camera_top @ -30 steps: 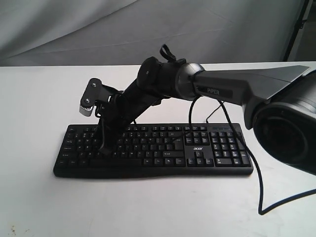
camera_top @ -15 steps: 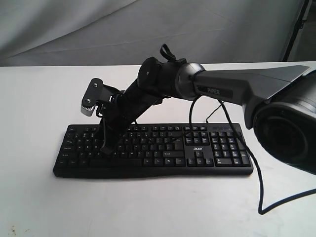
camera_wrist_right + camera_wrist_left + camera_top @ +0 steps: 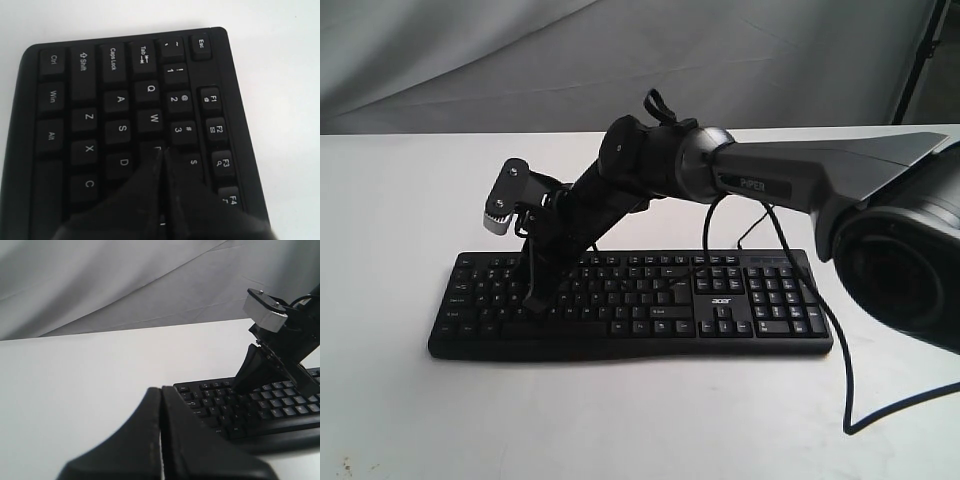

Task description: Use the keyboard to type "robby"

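Note:
The black keyboard (image 3: pixel 650 305) lies across the white table, with a small "acer" logo right of its letter keys. My right arm reaches across the middle, and my right gripper (image 3: pixel 535 300) is shut, pointing down at the left part of the letter keys. In the right wrist view the shut right gripper (image 3: pixel 162 151) has its tip over the key just beyond W, beside the 3 and 4 keys, on the keyboard (image 3: pixel 120 100). My left gripper (image 3: pixel 161 389) is shut and empty, well above the table off the keyboard's (image 3: pixel 260 415) Esc end.
A thin black cable (image 3: pixel 845 380) runs from behind the keyboard and loops over the table at the right. A large dark arm housing (image 3: pixel 900 270) fills the right edge. A grey cloth backdrop (image 3: pixel 620 60) hangs behind the white table (image 3: pixel 620 420).
The right gripper's tip has stayed in about the same place over the keys. The keyboard has not moved.

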You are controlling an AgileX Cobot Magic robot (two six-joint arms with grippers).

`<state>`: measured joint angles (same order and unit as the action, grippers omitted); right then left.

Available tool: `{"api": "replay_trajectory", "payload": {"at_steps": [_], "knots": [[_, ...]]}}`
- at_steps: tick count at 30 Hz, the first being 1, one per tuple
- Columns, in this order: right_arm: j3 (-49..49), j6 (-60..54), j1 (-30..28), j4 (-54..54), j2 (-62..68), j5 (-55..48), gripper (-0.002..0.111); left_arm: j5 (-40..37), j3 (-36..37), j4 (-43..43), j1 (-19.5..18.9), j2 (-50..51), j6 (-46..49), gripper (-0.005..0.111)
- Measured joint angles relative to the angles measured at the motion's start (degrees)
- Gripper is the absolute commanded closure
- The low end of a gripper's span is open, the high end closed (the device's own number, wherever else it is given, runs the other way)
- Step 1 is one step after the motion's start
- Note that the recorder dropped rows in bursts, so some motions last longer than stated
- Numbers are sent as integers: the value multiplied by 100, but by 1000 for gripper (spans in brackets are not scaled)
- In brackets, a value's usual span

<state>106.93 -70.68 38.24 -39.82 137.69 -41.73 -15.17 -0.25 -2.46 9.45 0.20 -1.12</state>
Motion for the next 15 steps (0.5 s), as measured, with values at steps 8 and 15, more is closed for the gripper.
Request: {"api": "replay_trajectory", "payload": {"at_steps": [8, 15], "knots": [[0, 0, 0, 10, 0, 0, 108, 0, 0, 0, 0, 0, 0, 107], [0, 11, 0, 20, 49, 9, 108, 0, 0, 0, 0, 0, 0, 107]]}}
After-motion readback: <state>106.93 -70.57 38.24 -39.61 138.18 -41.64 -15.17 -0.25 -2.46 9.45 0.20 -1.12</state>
